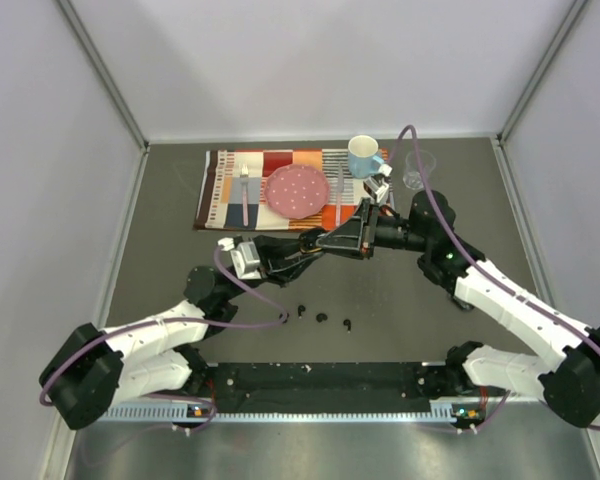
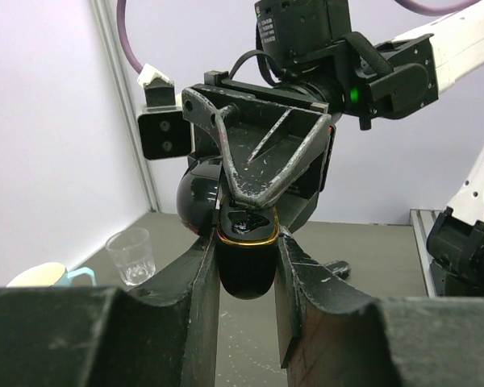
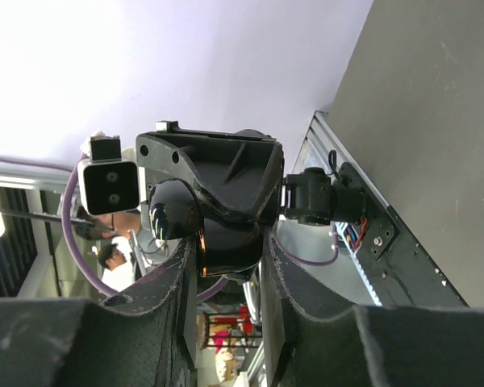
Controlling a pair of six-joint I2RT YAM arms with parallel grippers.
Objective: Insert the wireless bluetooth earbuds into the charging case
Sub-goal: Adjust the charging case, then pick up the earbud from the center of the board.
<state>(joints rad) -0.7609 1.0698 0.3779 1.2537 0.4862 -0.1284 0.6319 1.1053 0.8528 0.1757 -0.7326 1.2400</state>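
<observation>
Little of the task is seen to be done. All four wireless bluetooth earbuds (image 1: 322,318) are left lying on the bare table (image 1: 400,300), in a loose row between the two arm bases. They are well apart from the charging case (image 2: 246,278), which is held up in the air over the table's middle. No earbud is seated in the case, and none is carried.

The case is clamped by the left gripper (image 2: 246,246), whose fingers are clenched on the two sides of the lower shell. From the opposite side it is met by the right gripper (image 3: 226,242). In the right wrist view those fingers are drawn in against the case with no gap to be made out, so it is judged to be grasped there too.

The case is seen as a small, glossy black oval shell with a thin gold rim (image 2: 246,238) round its mouth. A rounded black lid (image 2: 195,201) appears to be swung off to one side — the case is judged open, though the wells inside cannot be made out. Nearly everything is left: each bud must be picked up and seated. The earbuds are shown only as tiny dark specks — their shape cannot be told.
</observation>
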